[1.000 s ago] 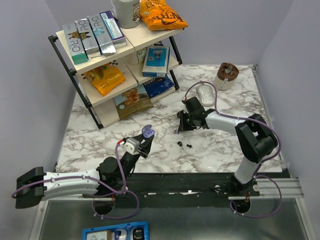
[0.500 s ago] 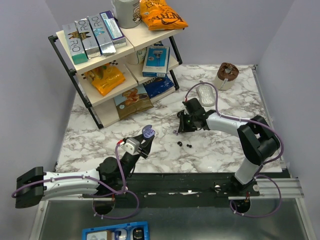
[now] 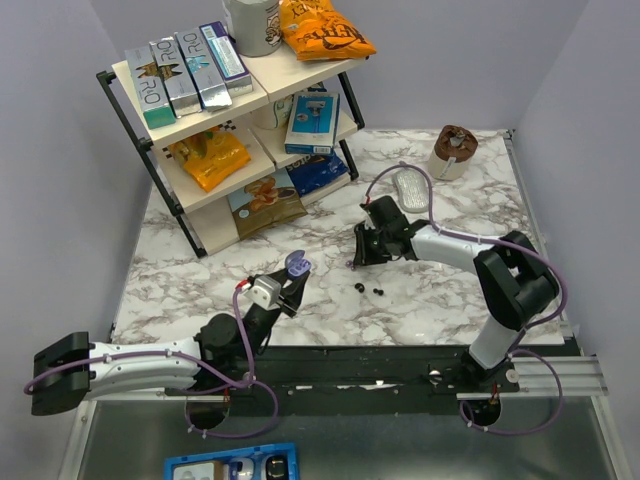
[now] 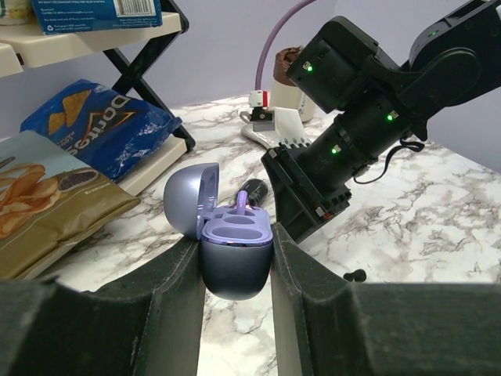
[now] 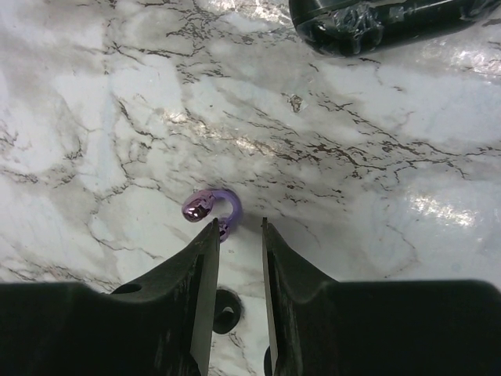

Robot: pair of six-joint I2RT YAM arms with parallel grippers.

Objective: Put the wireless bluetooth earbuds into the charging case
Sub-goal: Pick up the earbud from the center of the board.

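Just left of centre in the top view, the left fingers (image 4: 176, 274) are clenched on the charging case (image 4: 235, 254), a glossy grey-blue egg shape with its domed lid tipped back and two moulded lavender sockets showing. Right of centre, the right fingers (image 5: 202, 266) stand slightly parted, grasping nothing, low over the veined marble surface (image 5: 407, 157). A shiny purple, hook-shaped earbud (image 5: 210, 208) lies just beyond one fingertip, outside the gap.

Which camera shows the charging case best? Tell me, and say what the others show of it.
Left wrist: the charging case fills the middle, lid open, sockets visible, clamped in the left hand. Top external shows it only as a small purple shape from above. Right wrist does not show it.
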